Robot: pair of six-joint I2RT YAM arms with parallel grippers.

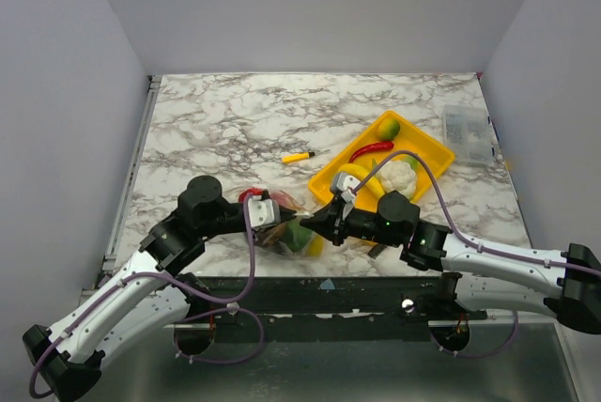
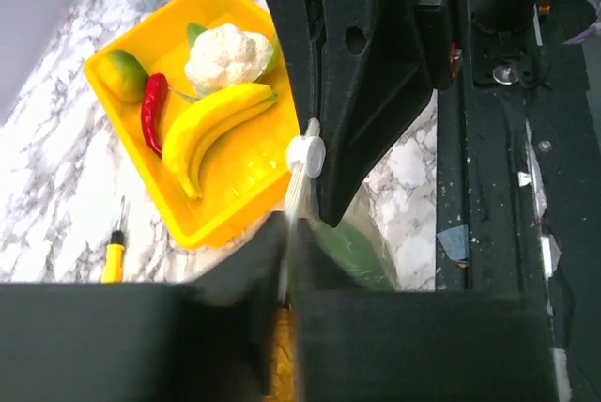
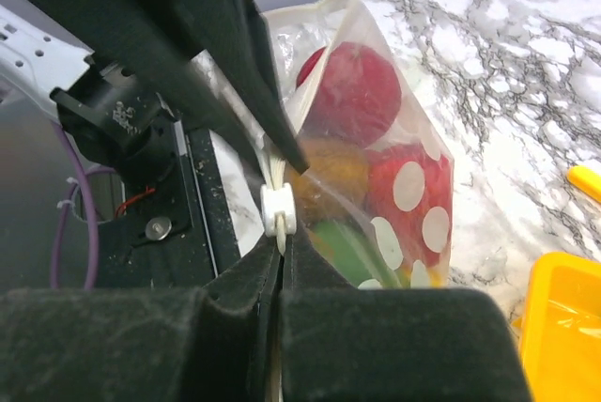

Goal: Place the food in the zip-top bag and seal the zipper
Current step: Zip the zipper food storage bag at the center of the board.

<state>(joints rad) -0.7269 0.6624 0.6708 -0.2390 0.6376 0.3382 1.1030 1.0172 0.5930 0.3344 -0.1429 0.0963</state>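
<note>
The zip-top bag [image 1: 286, 233], clear with pale dots, sits at the near table edge between my two grippers and holds red, green and orange food. In the right wrist view the bag [image 3: 413, 186] shows a red piece [image 3: 352, 92] and a green piece [image 3: 343, 247]. My left gripper [image 1: 278, 218] [image 2: 286, 233] is slightly open around the bag's mouth edge. My right gripper [image 1: 317, 224] [image 3: 282, 254] is shut on the zipper strip, right at its white slider [image 3: 279, 212] [image 2: 305, 152]. A banana [image 2: 211, 125], cauliflower [image 2: 225, 56], red pepper [image 2: 153, 111] and yellow-green fruit [image 2: 125, 75] lie in the tray.
The yellow tray [image 1: 427, 144] stands right of centre, just behind the right arm. A small yellow stick [image 1: 298, 156] lies on the marble left of it. A rigid clear box [image 1: 467, 131] sits at the far right. The table's front edge and a dark metal frame lie in front of the bag.
</note>
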